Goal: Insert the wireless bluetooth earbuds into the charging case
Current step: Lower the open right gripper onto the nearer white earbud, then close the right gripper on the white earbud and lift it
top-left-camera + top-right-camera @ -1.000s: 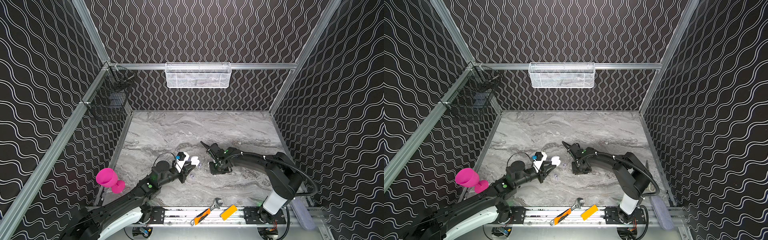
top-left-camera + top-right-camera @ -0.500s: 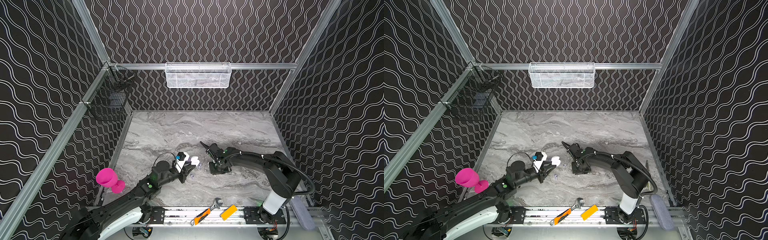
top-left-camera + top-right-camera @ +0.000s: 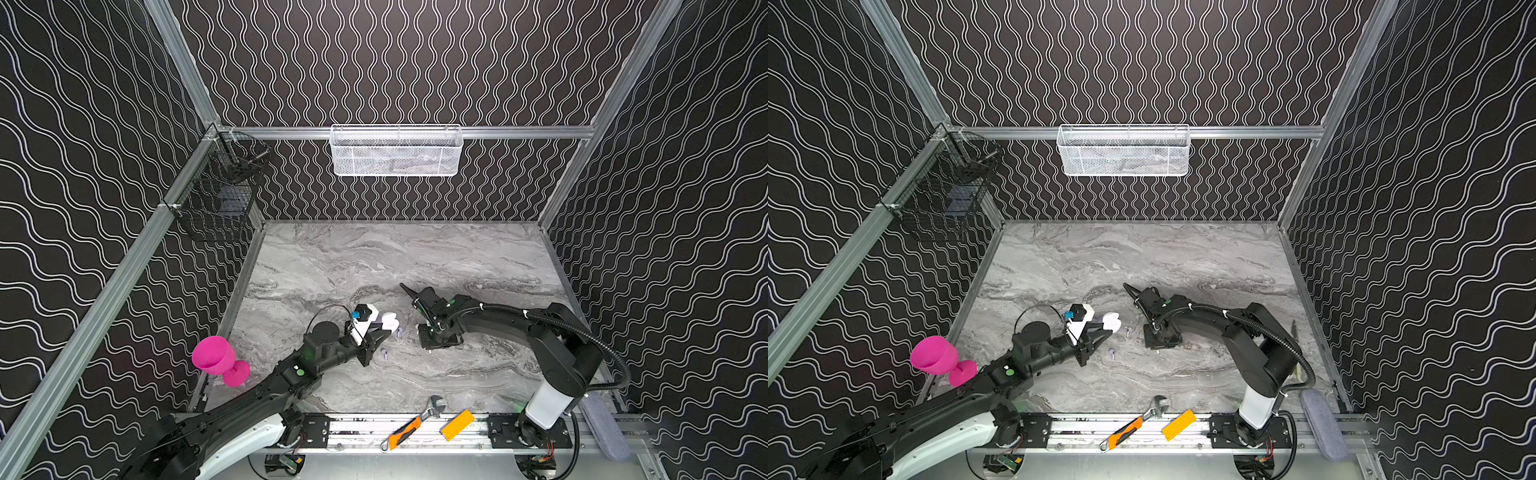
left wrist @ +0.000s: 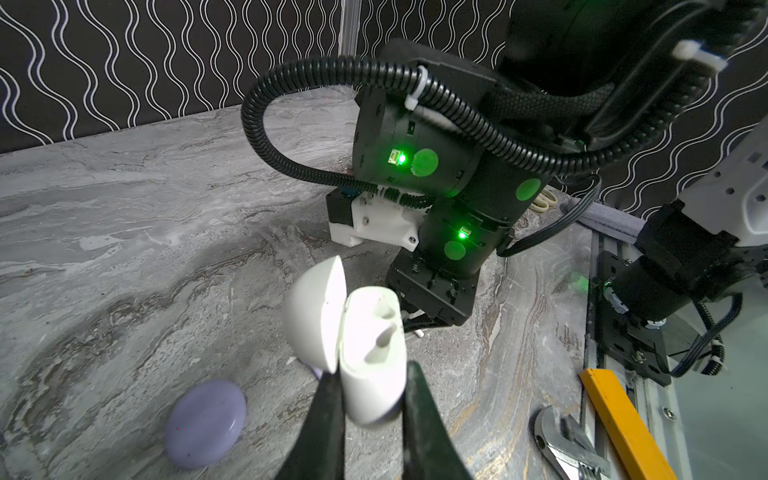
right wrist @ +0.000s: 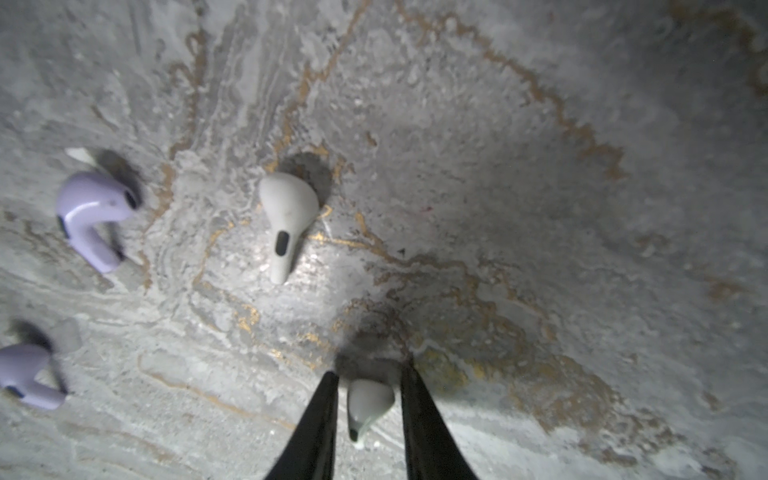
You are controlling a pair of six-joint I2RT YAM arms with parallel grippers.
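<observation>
Earbuds (image 5: 286,220), four in all, lay on the grey marbled table (image 3: 374,257) near its middle. At the left, the left claw (image 4: 372,374) was clamped tight on the white charging case (image 4: 370,332), whose lid (image 4: 316,311) stood hinged open. A shut lavender case (image 4: 205,424) lay on the table near it. Right of that, two lavender earbuds (image 3: 400,331) lay a little apart. Farther right, the right claw (image 5: 369,372) pointed down, narrowly parted around one white earbud (image 5: 368,405), with slim gaps either side. The other white one lay free nearby.
</observation>
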